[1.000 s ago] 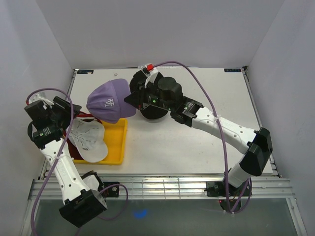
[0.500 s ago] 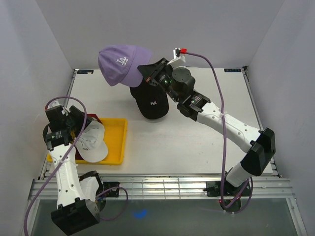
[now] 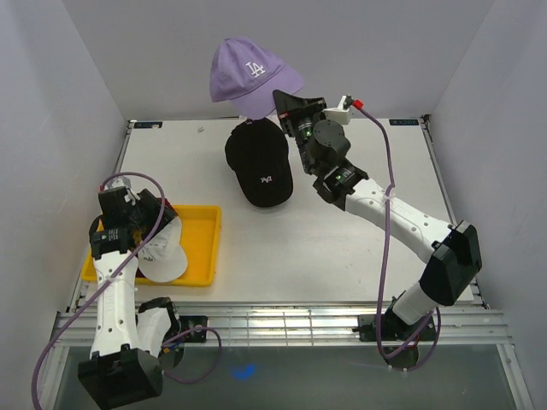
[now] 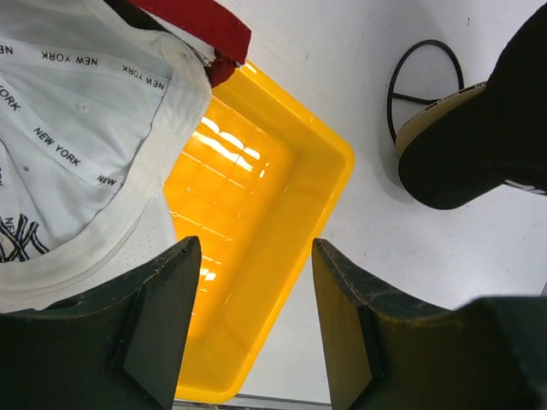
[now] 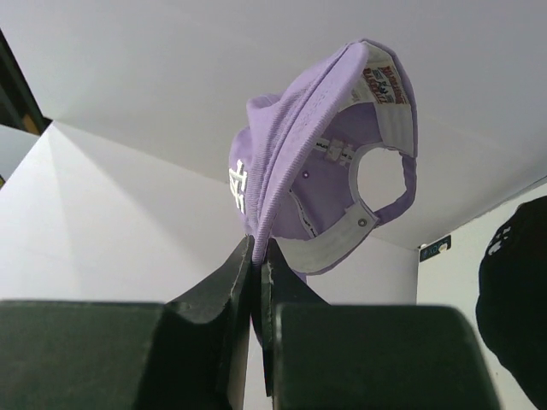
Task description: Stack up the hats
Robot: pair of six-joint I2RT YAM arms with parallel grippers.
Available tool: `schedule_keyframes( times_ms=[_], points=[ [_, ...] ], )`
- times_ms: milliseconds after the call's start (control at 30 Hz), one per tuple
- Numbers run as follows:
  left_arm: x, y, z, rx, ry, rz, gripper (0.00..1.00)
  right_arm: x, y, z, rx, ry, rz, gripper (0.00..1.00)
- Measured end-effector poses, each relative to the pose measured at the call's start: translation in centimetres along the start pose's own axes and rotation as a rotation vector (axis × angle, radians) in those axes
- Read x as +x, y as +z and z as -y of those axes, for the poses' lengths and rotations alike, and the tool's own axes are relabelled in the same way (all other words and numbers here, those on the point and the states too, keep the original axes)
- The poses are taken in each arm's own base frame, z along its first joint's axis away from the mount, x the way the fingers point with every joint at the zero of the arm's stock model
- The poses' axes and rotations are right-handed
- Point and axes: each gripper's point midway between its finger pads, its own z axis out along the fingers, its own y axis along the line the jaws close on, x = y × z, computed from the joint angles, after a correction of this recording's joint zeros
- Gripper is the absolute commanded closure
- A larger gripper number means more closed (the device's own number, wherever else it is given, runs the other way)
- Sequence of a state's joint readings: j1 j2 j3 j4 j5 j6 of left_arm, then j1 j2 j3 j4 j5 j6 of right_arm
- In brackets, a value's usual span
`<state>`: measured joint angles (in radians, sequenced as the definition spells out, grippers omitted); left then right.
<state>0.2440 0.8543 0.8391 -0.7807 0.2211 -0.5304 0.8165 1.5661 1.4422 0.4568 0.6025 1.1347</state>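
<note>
Overhead, the lavender LA cap (image 3: 252, 73) hangs in the air past the table's far edge, at 12 o'clock from the black cap (image 3: 259, 162). The right gripper (image 5: 256, 248) has its two fingers pressed together on the edge of the lavender cap's brim. The cap's crown rises away from the fingers, and its open back strap and white inner band face the wrist camera.

The black cap sits crown up on the white table (image 3: 342, 248), at about 11 o'clock from the table's middle. Its brim points toward 6 o'clock and its white logo faces up. In the left wrist view a tan edge (image 4: 432, 115) shows beneath it, with a black wire ring (image 4: 395, 73) just beside it.

At 8 o'clock on the table, a white cap (image 4: 77, 128) lies upside down in the yellow tray (image 4: 282, 213), showing NEW YORK tape inside. A dark red cap (image 4: 201, 21) peeks out from behind it. The left gripper (image 4: 254, 248) hovers over the tray just beside the white cap, its jaws well apart and holding nothing.
</note>
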Motion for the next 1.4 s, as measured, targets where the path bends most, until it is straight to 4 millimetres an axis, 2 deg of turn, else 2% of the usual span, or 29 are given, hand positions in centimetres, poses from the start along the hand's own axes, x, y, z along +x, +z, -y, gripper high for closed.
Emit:
schedule_keyframes(
  times_ms=[167,333,433,700,1000,1233,1400],
  points=[
    [0.7,0.2,0.3,0.014,0.016,-0.02,0.35,0.1,0.4,3.2,0.038,0.067,0.023,0.92],
    [1.0,0.2,1.0,0.035,0.037,-0.023,0.35,1.3,-0.6,8.2,0.088,0.089,0.016,0.92],
    [0.9,0.1,1.2,0.046,0.046,-0.016,0.35,1.9,-1.2,10.3,0.098,0.104,0.014,0.92],
    [1.0,0.0,1.5,0.058,0.057,-0.012,0.35,1.9,-2.4,12.1,0.077,0.156,0.027,0.92],
    [1.1,0.0,1.7,0.062,0.061,-0.015,0.35,3.1,-3.9,12.5,0.055,0.188,0.008,0.92],
    [1.1,-0.1,1.8,0.067,0.066,-0.015,0.35,4.4,-6.2,15.1,0.088,0.182,-0.004,0.92],
    [1.2,-0.1,1.8,0.067,0.067,-0.016,0.35,4.7,-7.2,15.9,0.084,0.198,0.009,0.92]
  ],
)
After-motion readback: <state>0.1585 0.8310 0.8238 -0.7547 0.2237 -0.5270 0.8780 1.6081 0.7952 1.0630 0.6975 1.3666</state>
